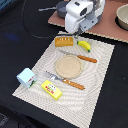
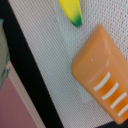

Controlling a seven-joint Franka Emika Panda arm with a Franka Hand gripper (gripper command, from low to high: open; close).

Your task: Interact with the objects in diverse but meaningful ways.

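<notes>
Loaf lies on the mat beside the banana, under your hand. The hand is apart. Center over the loaf before descending, clear of the banana.

Red label on yellow box has marks, too blurry to read; the milk carton has red lettering too.

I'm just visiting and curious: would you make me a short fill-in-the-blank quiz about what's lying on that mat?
1. The round plate lies between the knife and the ____.
2. The bread loaf is scored with ____ lines.
3. The banana has a ____ tip.
4. The yellow box carries a ____ label.

Missing words: fork; white; green; red
</notes>
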